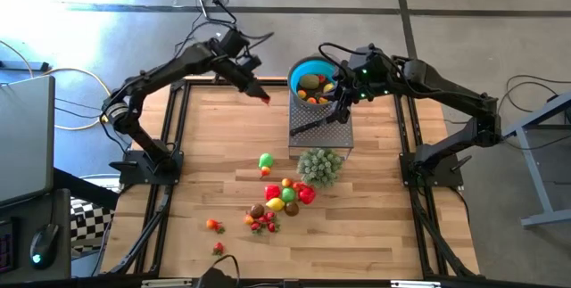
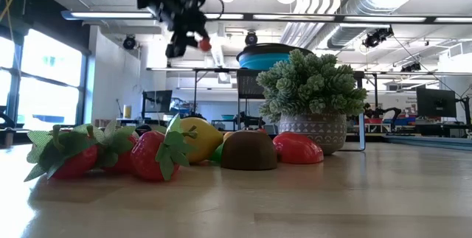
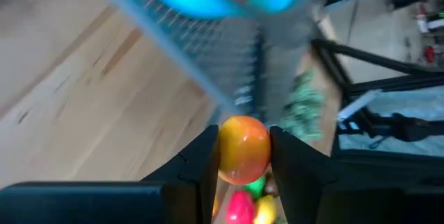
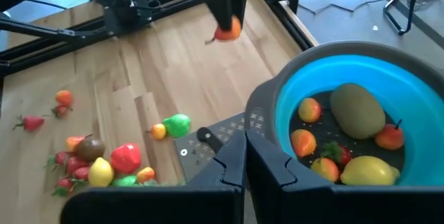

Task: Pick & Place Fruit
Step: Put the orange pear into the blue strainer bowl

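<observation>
The left gripper [image 1: 264,97] clamped a red-orange fruit [image 3: 243,149] above the wooden table [image 1: 214,163], left of the blue bowl [image 1: 299,72]; the right gripper [image 1: 340,110], fingers together, hovered beside the bowl in a workshop.

You see the left gripper [image 2: 193,45] high up clamping a small red-orange fruit [image 2: 204,44], with strawberries [image 2: 110,153] close on the table [image 2: 332,201].

High cam stares straight down at the whole table [image 1: 223,145], low cam sits on the tabletop looking level into the room. Both wrist cams ride close, pointing past their own fingers. All four catch the blue bowl [image 1: 312,78], the right wrist cam at about 3 o'clock.
</observation>
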Robot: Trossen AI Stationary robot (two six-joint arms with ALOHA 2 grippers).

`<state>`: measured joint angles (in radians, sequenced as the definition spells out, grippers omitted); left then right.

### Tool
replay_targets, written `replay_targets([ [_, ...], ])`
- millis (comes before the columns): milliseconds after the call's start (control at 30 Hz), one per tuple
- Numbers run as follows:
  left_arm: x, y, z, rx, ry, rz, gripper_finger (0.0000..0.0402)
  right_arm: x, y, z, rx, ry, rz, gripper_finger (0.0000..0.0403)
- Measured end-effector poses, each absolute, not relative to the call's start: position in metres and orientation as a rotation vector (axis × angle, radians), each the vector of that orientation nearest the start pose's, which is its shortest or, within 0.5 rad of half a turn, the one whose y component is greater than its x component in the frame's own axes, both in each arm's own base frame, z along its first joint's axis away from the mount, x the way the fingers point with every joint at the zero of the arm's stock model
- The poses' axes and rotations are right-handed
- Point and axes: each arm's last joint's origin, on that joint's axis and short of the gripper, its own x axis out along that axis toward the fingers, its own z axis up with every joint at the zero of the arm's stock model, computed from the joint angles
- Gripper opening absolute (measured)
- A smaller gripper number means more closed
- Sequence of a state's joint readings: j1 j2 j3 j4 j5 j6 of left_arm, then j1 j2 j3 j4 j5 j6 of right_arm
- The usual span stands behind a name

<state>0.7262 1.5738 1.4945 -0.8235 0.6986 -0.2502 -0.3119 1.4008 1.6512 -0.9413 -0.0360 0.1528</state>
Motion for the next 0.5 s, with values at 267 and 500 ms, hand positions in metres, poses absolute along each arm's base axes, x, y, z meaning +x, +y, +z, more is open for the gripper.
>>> replay_targets([
  [267,0.257,0.203,0.406,-0.665,0.489,0.065,0.0113,0.260,-0.083,0.422,0.214,0.658,-0.299,0.0002],
  [500,0.269,0.196,0.440,-0.512,0.308,0.108,0.0113,0.268,-0.078,0.431,0.041,0.564,-0.190,0.0002],
])
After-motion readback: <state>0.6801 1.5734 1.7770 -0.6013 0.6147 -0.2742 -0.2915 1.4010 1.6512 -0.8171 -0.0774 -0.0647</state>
